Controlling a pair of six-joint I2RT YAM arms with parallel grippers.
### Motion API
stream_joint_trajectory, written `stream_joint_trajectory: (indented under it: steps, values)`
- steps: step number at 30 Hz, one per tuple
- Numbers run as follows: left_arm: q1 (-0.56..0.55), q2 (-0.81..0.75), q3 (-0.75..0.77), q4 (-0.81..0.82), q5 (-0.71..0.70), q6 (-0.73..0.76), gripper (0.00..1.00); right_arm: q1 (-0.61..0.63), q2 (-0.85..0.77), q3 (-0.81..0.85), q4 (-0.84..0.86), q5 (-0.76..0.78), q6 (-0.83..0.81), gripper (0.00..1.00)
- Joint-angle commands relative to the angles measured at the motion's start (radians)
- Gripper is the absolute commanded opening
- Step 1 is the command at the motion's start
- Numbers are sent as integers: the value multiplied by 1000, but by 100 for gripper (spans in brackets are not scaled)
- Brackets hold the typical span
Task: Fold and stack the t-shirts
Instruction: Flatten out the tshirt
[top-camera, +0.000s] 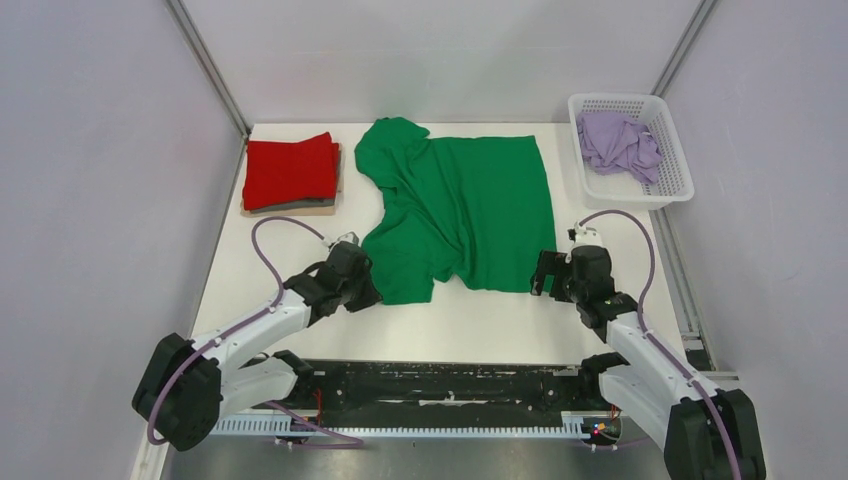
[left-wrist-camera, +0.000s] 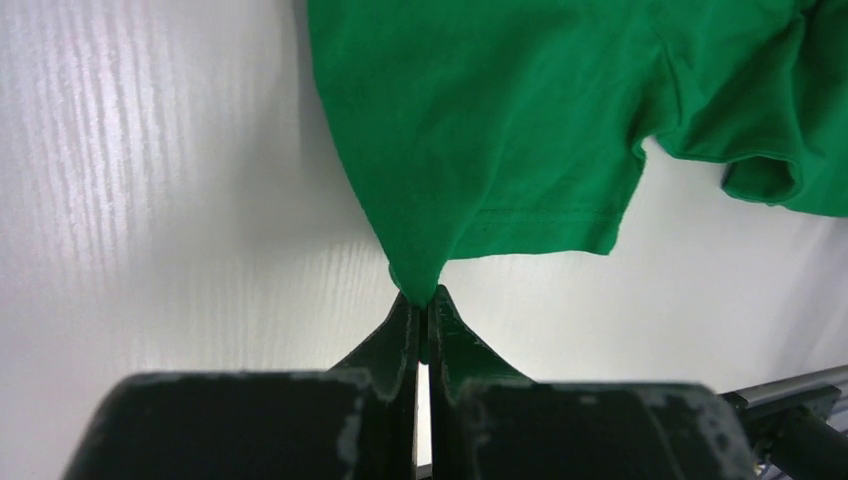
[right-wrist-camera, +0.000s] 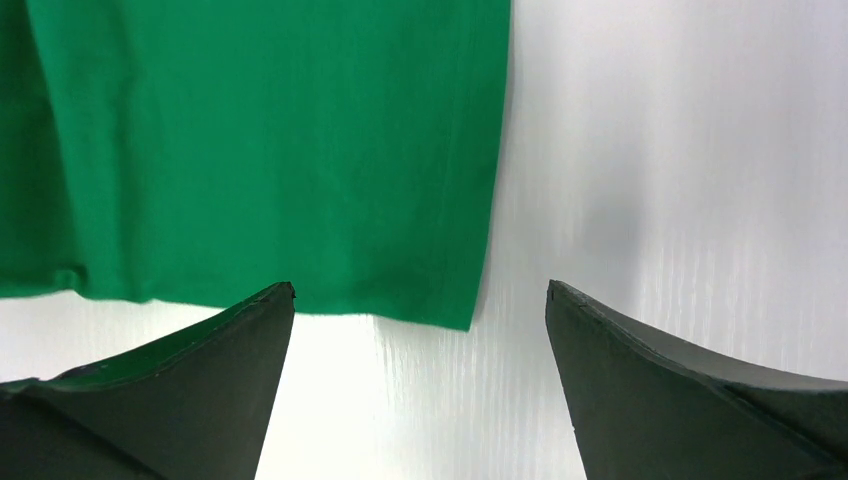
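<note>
White desk (top-camera: 480, 325); green shirt (top-camera: 460, 205) spread midway between left and right edges. Left gripper (left-wrist-camera: 425, 300) clamped on its near-left corner; right gripper (right-wrist-camera: 420, 285) apart, empty. Likely fault: one-sided pull skews the cloth.

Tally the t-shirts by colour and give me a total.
green t-shirt: 1
red t-shirt: 1
lilac t-shirt: 1, a crumpled heap in the white basket that could hide more
Total: 3 that can be told apart
Not counted: the grey layer under the red one; too little of it shows.
</note>
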Motion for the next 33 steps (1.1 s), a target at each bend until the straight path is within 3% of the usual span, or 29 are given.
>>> stream_joint_trajectory:
  steps: [1,13,22,25,33]
  values:
    - [4,-24,-6,85,60,69,2,28,14,0,-96,67,0,98]
    - [4,-35,-14,86,78,98,2,138,185,110,-93,238,39,91]
    - [4,-34,-12,79,69,103,2,208,249,146,-99,295,51,73]
    - [4,-34,-14,74,30,101,2,211,255,145,-96,284,50,62]
    - [4,-49,-12,68,7,95,2,211,261,112,-92,259,52,48]
